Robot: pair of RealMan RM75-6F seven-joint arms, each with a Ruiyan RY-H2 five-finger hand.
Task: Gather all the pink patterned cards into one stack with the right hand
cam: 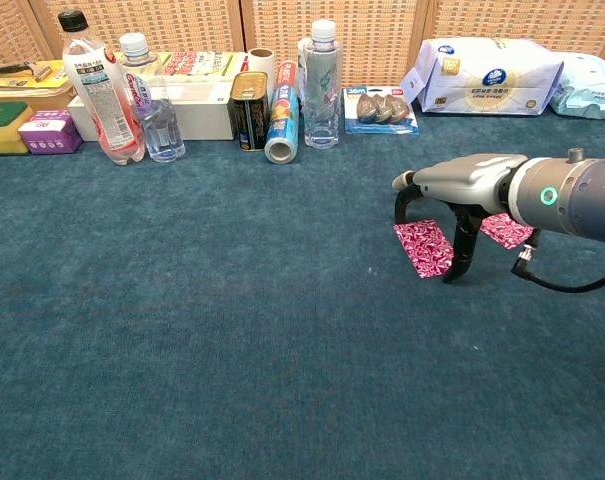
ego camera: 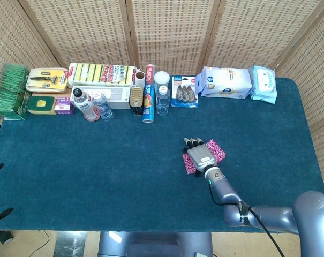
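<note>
Two pink patterned cards (cam: 425,247), near one beneath right hand (cam: 452,190), fingers arched

The table (ego camera: 97,160) is covered in dark blue-green cloth. Near the middle right of the frame lie two cards (cam: 423,247) that are bright pink with a white squiggly pattern. The right hand (ego camera: 200,157) over them is silver-grey with black fingers (ego camera: 191,142), and a small green light glows on its wrist. At the upper left, a box (ego camera: 12,91) is green. The screen (ego camera: 167,32) behind is tan with tiny dots.
</note>
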